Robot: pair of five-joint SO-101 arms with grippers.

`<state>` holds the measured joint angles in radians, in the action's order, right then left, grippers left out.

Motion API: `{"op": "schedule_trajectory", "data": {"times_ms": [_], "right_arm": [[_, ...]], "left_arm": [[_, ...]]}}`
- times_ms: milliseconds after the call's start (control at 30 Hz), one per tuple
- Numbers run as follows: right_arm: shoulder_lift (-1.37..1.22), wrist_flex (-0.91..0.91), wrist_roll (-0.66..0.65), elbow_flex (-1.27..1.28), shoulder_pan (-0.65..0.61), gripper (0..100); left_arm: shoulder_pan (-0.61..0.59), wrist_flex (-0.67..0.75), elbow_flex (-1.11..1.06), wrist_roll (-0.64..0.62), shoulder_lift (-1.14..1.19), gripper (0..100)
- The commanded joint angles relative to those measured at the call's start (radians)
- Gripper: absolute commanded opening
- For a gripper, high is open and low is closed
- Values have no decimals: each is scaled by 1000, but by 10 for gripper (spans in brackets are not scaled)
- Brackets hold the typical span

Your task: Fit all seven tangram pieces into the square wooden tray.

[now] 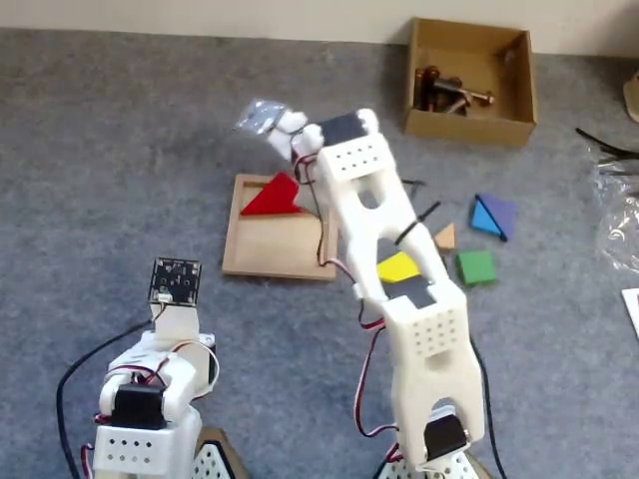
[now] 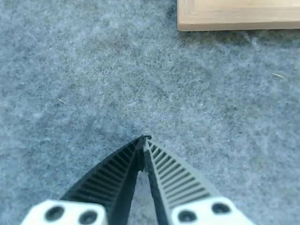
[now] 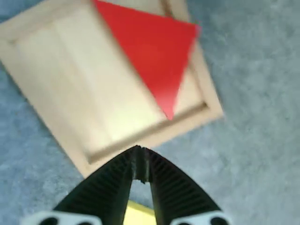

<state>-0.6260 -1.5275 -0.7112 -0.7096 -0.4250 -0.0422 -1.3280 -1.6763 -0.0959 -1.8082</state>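
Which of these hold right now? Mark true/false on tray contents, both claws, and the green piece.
1. A red triangle sits on the wooden tray. True.
2. The left claw grips a piece. False: it is shut on nothing, above the grey mat.
3. The green square is inside the tray. False: it lies on the mat, apart from the tray.
4. The right claw is shut, near the tray's edge. True.

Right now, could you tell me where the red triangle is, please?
In the high view, the red triangle lies at the far end of the wooden tray, beside the right arm.
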Motion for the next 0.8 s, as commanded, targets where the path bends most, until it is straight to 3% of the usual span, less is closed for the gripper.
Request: {"op": "schedule_trajectory", "data": {"times_ms": [0,133,467,767], "right_arm": [[97,13,114,-62,90,5],[94,97,173,-58,147,5],[12,348,233,5,137,5],[-113,363,230,-2,93,5]], "left_arm": [[16,3,-19,-6,-7,5],[16,3,-19,-6,-7,5],[16,3,-19,-6,-7,5],[16,3,-19,-6,-7,5]]}}
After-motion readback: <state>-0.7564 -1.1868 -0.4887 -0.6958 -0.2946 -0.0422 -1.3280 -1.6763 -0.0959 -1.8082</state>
